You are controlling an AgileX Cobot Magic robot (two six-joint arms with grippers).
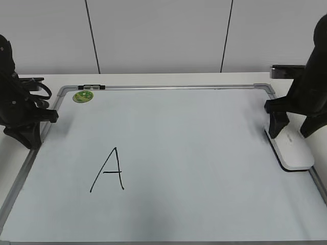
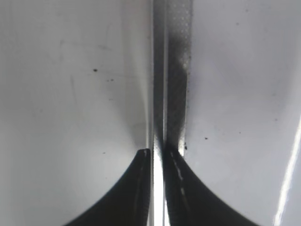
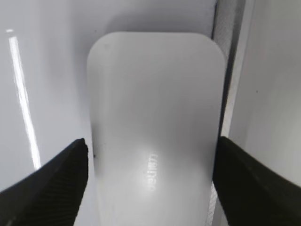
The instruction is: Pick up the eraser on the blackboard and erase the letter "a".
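The white glossy eraser [image 1: 294, 150] lies flat on the blackboard [image 1: 194, 138] against its right frame. My right gripper [image 1: 290, 133] stands over the eraser's far end. In the right wrist view its fingers [image 3: 151, 141] are open and straddle the eraser [image 3: 153, 103], close to both long sides. My left gripper [image 1: 31, 140] is shut and empty over the board's left frame [image 2: 160, 70], as its wrist view [image 2: 157, 151] shows. No small letter "a" shows anywhere on the board.
A large black capital "A" [image 1: 108, 171] is drawn at the board's lower left. A round green magnet [image 1: 83, 96] sits at the far left corner, next to a small black piece [image 1: 92, 87] on the top frame. The grey frame [image 3: 231, 70] runs along the eraser's right side.
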